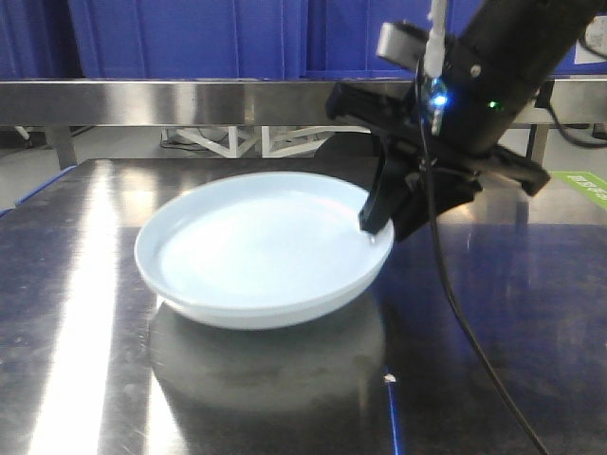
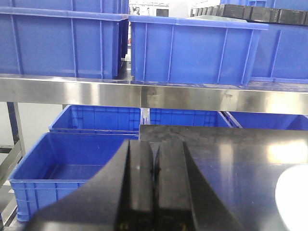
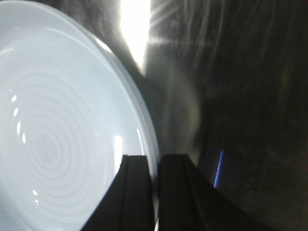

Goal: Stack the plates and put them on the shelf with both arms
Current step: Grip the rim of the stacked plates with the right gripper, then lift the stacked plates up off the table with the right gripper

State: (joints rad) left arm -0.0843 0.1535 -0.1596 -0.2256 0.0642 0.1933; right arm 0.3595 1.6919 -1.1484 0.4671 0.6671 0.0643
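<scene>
A large white plate (image 1: pixel 256 246) is held above the dark steel tabletop (image 1: pixel 85 379). I see no second plate beneath it. My right gripper (image 1: pixel 379 226) is shut on the plate's right rim. In the right wrist view the plate (image 3: pixel 57 134) has its rim running between the fingertips of the right gripper (image 3: pixel 155 159), one inside and one outside. My left gripper (image 2: pixel 155 144) is shut with nothing in it and hovers over the table's left part, facing the shelf (image 2: pixel 144 96). A sliver of the plate (image 2: pixel 294 197) shows at that view's lower right.
The shelf's steel rail (image 1: pixel 190 100) crosses behind the table. Blue crates (image 2: pixel 192 48) stand on it, and more blue crates (image 2: pixel 62 163) sit below, beyond the table edge. A black cable (image 1: pixel 455 303) hangs from the right arm over the table.
</scene>
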